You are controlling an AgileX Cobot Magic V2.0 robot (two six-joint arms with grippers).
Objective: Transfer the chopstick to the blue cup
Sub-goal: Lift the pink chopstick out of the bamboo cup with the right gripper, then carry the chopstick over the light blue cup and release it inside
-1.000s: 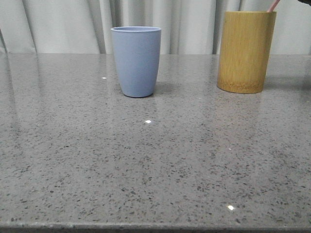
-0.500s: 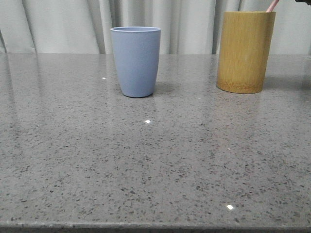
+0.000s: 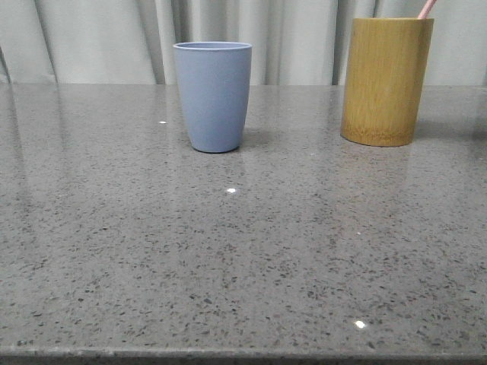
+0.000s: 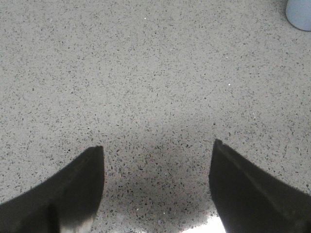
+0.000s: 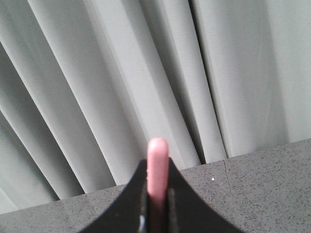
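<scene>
Right gripper point(image 5: 156, 204): clamped on the chopstick point(image 5: 157, 167), its two dark fingers pressed against either side of the pink shaft; the rounded pink tip stands just clear of the fingertips, seen against the curtain point(image 5: 97, 87).
Chopstick: held in the right gripper; in the front view a short pink length point(image 3: 427, 8) rises at a slant from the mouth of the bamboo cup point(image 3: 386, 80) and runs out of the top edge, so the lower part sits inside that cup.
Left gripper point(image 4: 155, 194): jaws wide apart, nothing between them, hanging above bare speckled surface point(image 4: 146, 87) with its shadow pooled between the fingers.
Blue cup point(image 3: 213, 95): upright on the surface, left of centre and towards the back, well apart from the bamboo cup; a sliver of its rounded base point(image 4: 300, 12) shows at a corner of the left wrist view, well away from the left gripper.
Bamboo cup: upright at the back right of the surface, taller than the blue cup.
Surface point(image 3: 243, 251): grey speckled stone, glossy, with small bright glints; its near half is bare.
Curtain point(image 3: 99, 38): pale grey folds behind the far edge of the surface.
</scene>
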